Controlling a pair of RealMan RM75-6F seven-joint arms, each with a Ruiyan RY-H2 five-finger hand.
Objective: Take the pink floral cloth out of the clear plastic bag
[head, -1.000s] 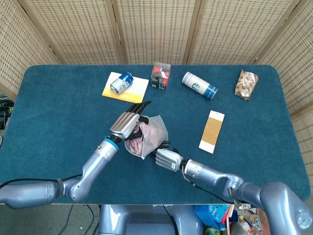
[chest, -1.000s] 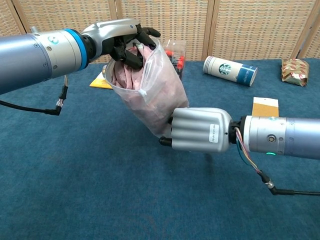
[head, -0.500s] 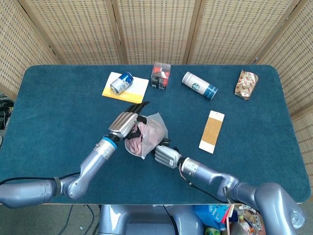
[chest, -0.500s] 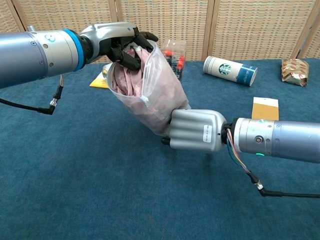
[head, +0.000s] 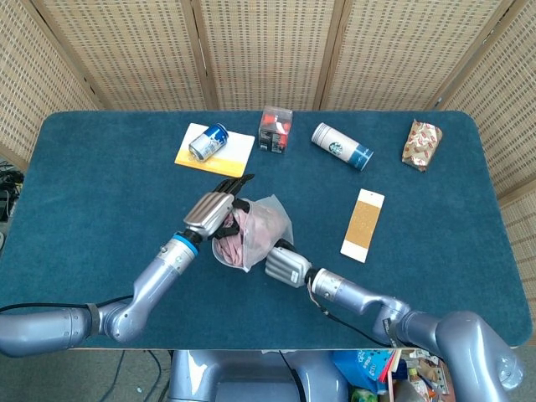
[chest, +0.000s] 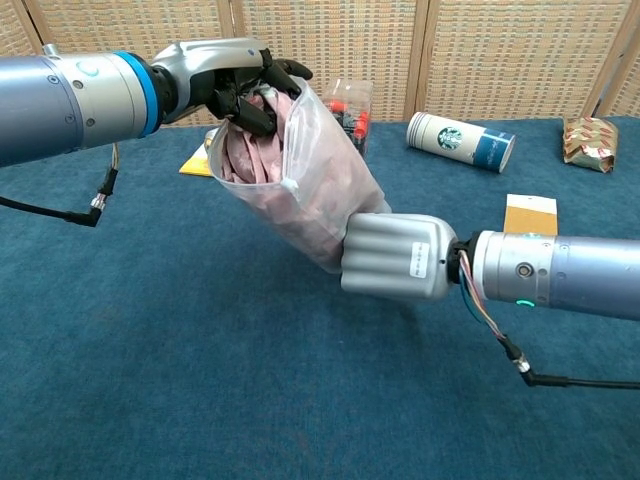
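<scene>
The clear plastic bag (chest: 320, 195) (head: 266, 228) hangs tilted above the blue table, its mouth up and to the left. The pink floral cloth (chest: 252, 150) (head: 238, 239) fills it and bulges out of the mouth. My left hand (chest: 225, 80) (head: 213, 211) reaches into the mouth and grips the top of the cloth with dark fingers. My right hand (chest: 395, 257) (head: 283, 265) grips the bag's lower end from the right.
Along the far side lie a blue can (head: 208, 141) on a yellow pad (head: 215, 152), a small clear box (head: 275, 128), a Starbucks cup (head: 342, 146) on its side and a wrapped packet (head: 421, 143). A tan card (head: 363, 224) lies right of the bag.
The bag's lower end has been gripped by my right hand, which shifted a little left. My left hand stays in the bag's mouth on the cloth.
</scene>
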